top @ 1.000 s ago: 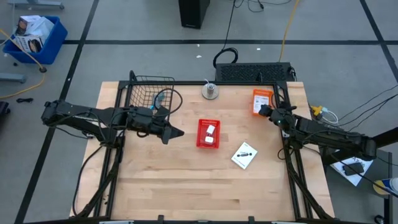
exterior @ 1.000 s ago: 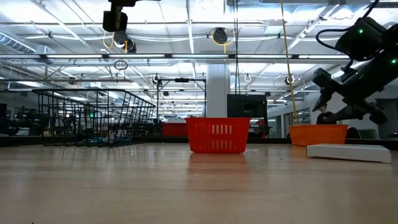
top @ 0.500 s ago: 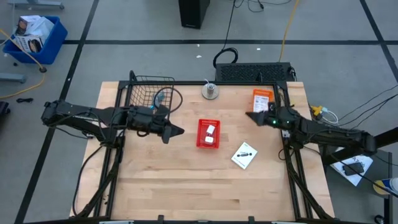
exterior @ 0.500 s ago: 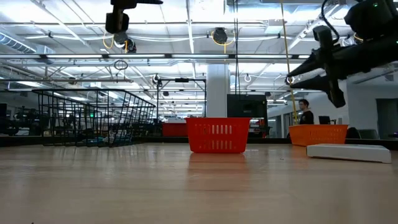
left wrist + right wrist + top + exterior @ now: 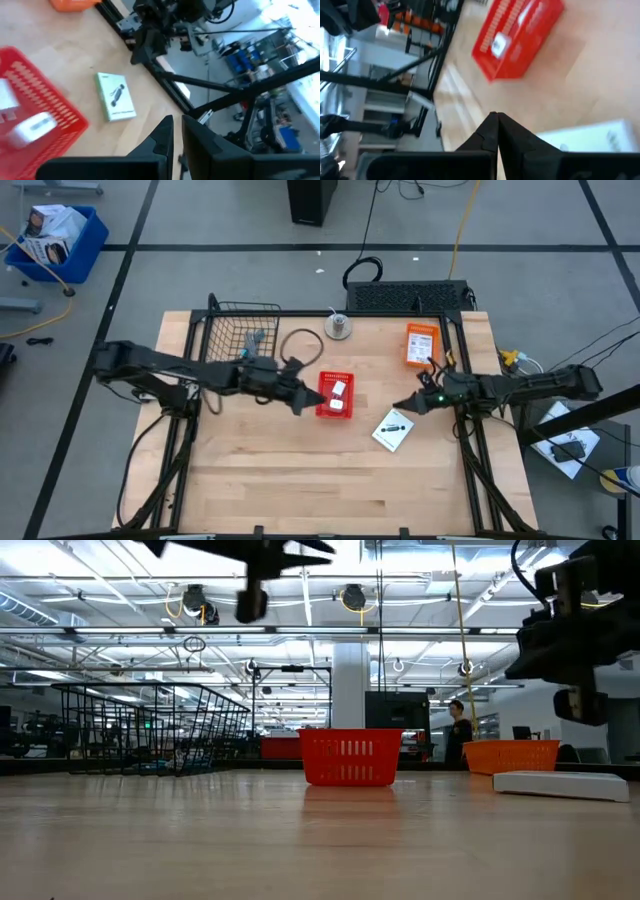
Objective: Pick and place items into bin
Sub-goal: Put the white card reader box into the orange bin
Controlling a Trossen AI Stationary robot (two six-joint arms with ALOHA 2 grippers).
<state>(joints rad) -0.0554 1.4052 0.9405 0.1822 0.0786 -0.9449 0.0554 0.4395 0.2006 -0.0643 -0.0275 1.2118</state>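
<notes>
At the table's far-left corner stands a black wire basket (image 5: 245, 328), off the working line, so it plays no part just now. The left arm reaches across from that side and its left gripper (image 5: 312, 402) hangs just beside the red bin (image 5: 335, 395), above the table; the fingers (image 5: 165, 137) are nearly together and carry nothing, which reads as a move under way rather than a grasp. Inside the bin lie two small white blocks (image 5: 339, 390) (one shows beside the red mesh wall in the left wrist view), so that part of the sorting looks done. To the right and nearer the front, a flat white packet (image 5: 393, 430) with black print lies on bare wood, well apart from the bin. The right gripper (image 5: 400, 408) points mostly sideways just beside the packet's far edge, jaws pressed shut and empty. An orange container (image 5: 421, 344) sits by the far-right edge, untouched
</notes>
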